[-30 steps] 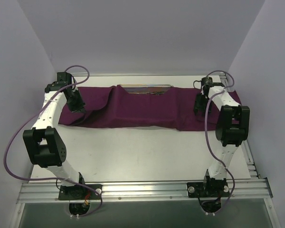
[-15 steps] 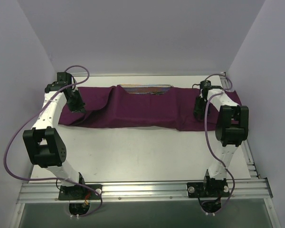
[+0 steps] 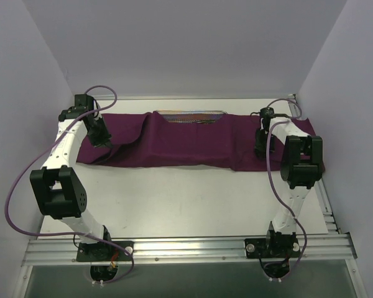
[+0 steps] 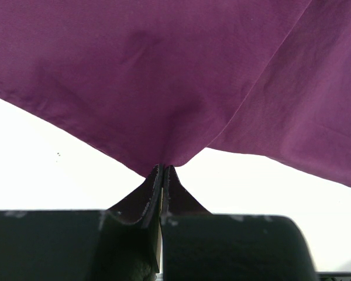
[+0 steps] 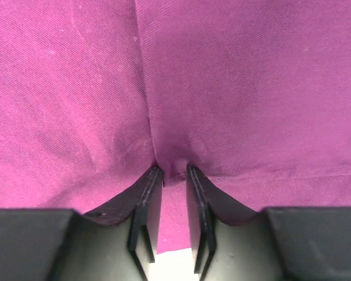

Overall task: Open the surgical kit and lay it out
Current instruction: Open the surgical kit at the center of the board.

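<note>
The surgical kit is laid along the far side of the white table, with its dark purple cloth wrap spread in a wide band from left to right.

At the left end, the wrap's near edge is pinched by the left gripper. In the left wrist view the jaws are seen pressed together, with only a thin bit of fabric caught at their tips. The cloth is drawn into a small peak there, and bare table is shown on either side of that peak.

In the middle of the band, at its far edge, the rim of the silver wire-mesh tray is shown above the cloth, which is draped over its near side. Slim silver instruments are glimpsed inside it, too small to be told apart.

At the right end, a fold of the wrap is reached, but not yet gripped, by the right gripper. Its jaws are held narrowly apart, and the corner of the fold is seen in the open gap. From that corner a crease is seen running up through the right wrist view.

In the top view both grippers are seen low against the cloth.
</note>
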